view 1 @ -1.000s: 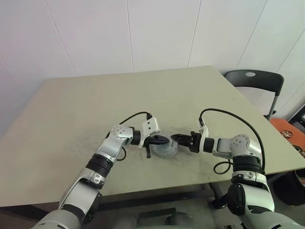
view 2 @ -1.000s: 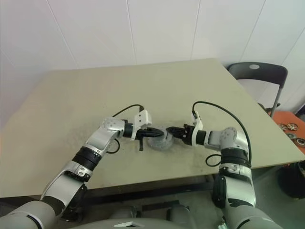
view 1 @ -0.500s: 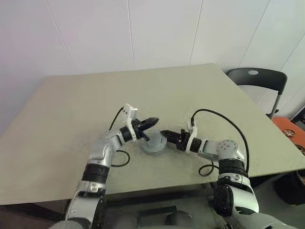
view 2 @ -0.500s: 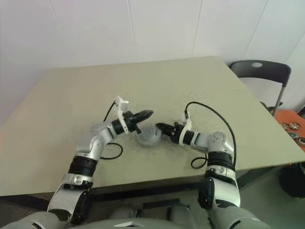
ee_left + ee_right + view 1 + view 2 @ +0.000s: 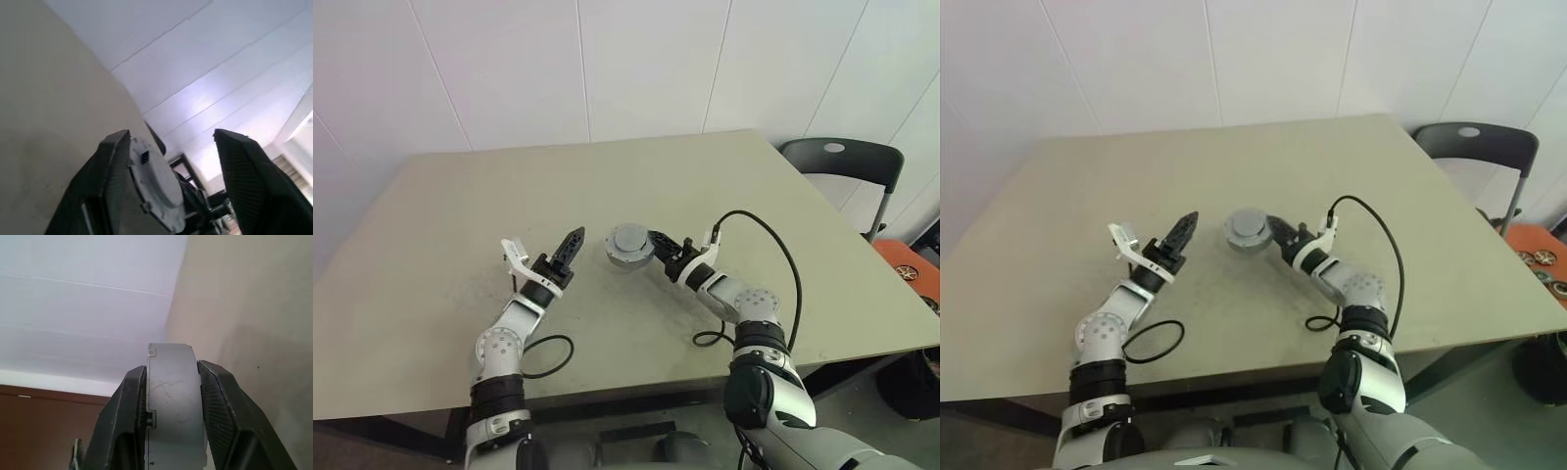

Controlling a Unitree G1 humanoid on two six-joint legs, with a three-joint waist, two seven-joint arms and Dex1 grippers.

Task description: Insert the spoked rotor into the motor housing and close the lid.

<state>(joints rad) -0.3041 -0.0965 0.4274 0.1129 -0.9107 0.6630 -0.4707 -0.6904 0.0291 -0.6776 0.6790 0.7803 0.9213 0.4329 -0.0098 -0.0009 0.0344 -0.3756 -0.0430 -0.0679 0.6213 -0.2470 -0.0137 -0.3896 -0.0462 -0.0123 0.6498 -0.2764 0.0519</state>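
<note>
My right gripper (image 5: 653,241) is shut on the rim of the motor housing (image 5: 627,243), a round grey case with a flat lid on top, near the middle of the table (image 5: 460,215). In the right wrist view both fingers (image 5: 126,404) press the sides of the housing (image 5: 171,401). My left gripper (image 5: 572,241) hangs to the left of the housing, apart from it, and holds nothing. Its wrist view shows the fingers (image 5: 110,181) spread wide, with the housing (image 5: 156,181) beyond them. The spoked rotor is hidden.
A dark chair (image 5: 840,157) stands past the table's right corner, with an orange object (image 5: 906,269) on the floor nearby. A loop of black cable (image 5: 546,354) lies by my left forearm, close to the table's near edge.
My left gripper has drawn off the housing to the left, rolled over and opened. My right gripper has carried the housing farther across the table.
</note>
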